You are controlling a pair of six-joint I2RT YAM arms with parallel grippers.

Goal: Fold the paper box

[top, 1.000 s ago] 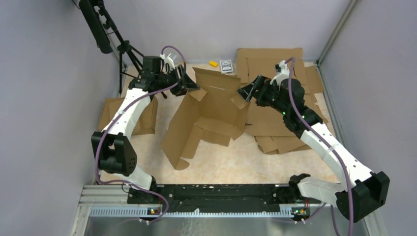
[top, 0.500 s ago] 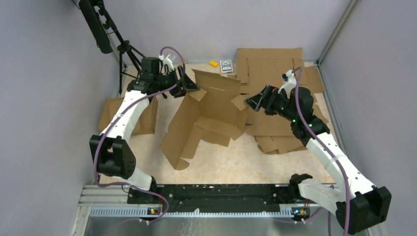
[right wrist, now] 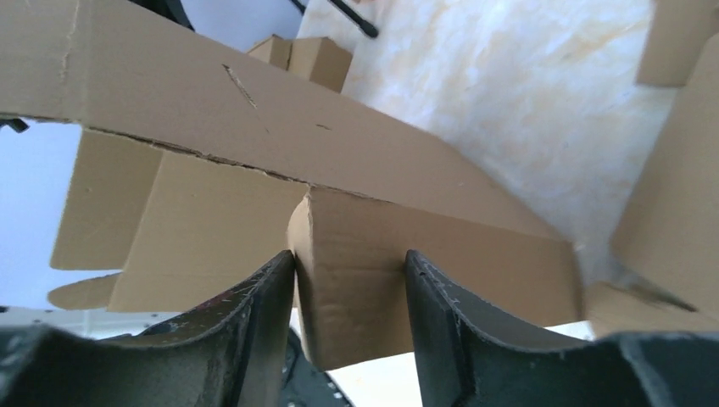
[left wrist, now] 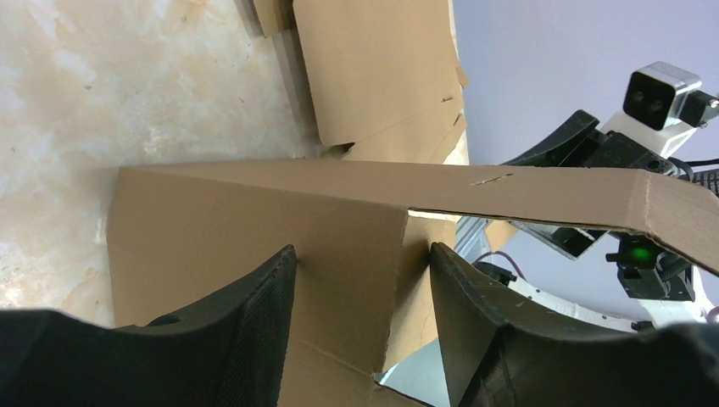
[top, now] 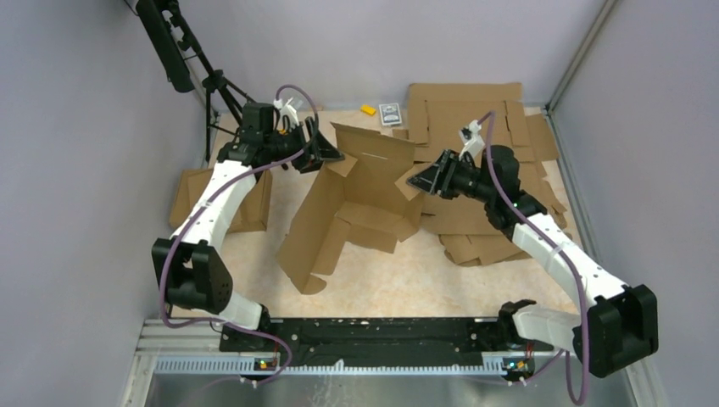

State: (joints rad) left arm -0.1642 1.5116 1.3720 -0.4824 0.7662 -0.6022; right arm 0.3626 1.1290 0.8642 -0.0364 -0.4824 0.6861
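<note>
A: Cardboard, brown and corrugated: the paper box (top: 356, 203), on the table (top: 398, 271), partly raised, rear wall upright, one long panel sloping down at its near left.
B: Left fingers (left wrist: 254, 331)?
A: At the box's far left corner, spread apart, astride a side panel, clear gap beside one pad. No clamp.
B: Right fingers (right wrist: 254, 339)?
A: At the box's right corner, half open, a bent flap filling the gap from pad to pad. Squeezing or merely touching: cannot tell.
B: Around the box?
A: Right of it and behind, a pile of flat cardboard sheets (top: 462, 106); left of it, smaller cardboard pieces (top: 191, 199).
</note>
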